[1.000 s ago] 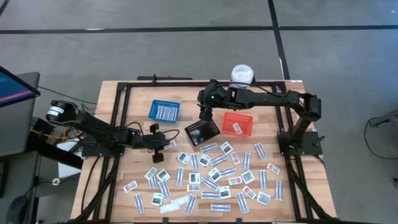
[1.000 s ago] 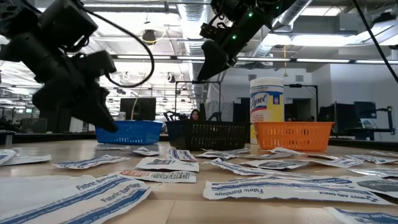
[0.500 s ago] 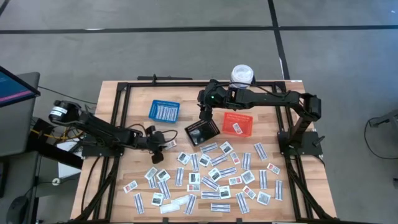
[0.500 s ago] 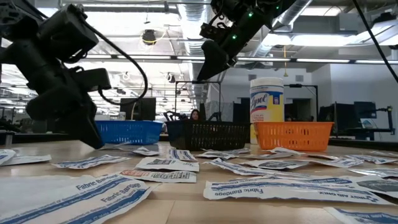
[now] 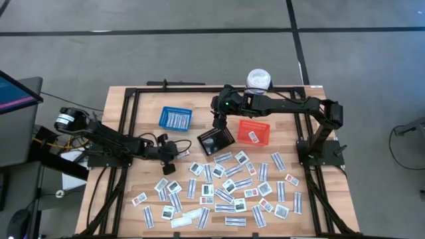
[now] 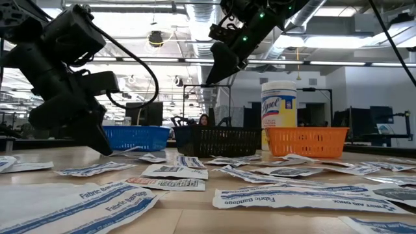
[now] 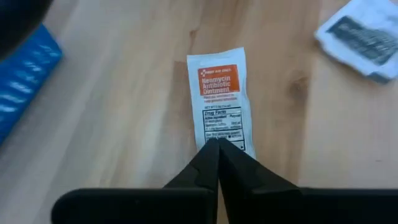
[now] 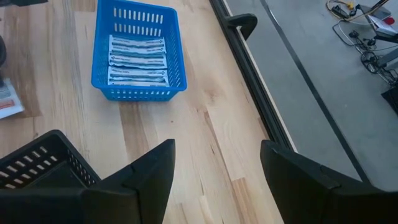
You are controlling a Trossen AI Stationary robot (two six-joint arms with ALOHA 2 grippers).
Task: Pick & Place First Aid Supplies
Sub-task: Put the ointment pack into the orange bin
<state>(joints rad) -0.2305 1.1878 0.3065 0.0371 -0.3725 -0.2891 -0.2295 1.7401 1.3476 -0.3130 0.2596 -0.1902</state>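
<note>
Two left gripper [image 7: 217, 144] fingers pressed together, pinching the near edge of an ointment packet [image 7: 219, 93] flat on the table [image 7: 124, 112], likely for lifting toward the orange basket; right gripper [image 8: 214, 163] spread, waiting above the black basket [image 8: 37, 165].

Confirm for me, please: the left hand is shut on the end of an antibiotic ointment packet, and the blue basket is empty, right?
Not quite: the blue basket is not empty; the right wrist view shows bandage strips lying in it. The left hand is indeed shut on the end of the ointment packet.
</note>
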